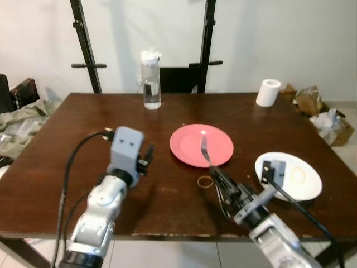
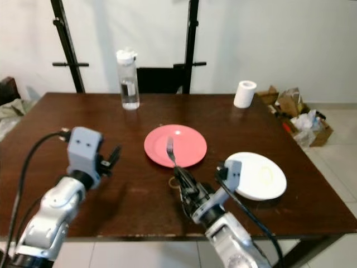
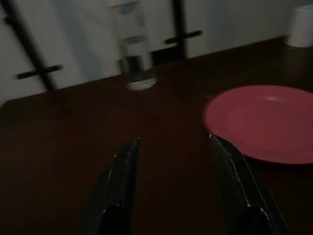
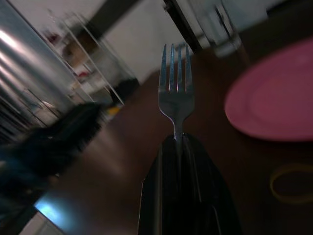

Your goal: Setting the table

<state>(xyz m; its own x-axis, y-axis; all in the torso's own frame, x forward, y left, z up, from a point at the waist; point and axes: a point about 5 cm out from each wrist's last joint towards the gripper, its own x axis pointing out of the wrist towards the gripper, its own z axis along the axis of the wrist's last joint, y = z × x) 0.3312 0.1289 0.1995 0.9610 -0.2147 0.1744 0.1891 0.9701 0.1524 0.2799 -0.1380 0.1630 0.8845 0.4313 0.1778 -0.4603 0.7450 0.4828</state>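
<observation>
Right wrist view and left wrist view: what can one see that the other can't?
The right wrist view alone shows the fork clamped in the right gripper, and a rubber band lying on the table. The left wrist view alone shows the left gripper up close, its fingers apart with nothing between them, and a paper roll at the table's far side. Both show the pink plate, the water bottle and the dark wooden table.

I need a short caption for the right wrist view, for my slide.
The right gripper holds a fork upright over the dark table, beside a pink plate.
</observation>
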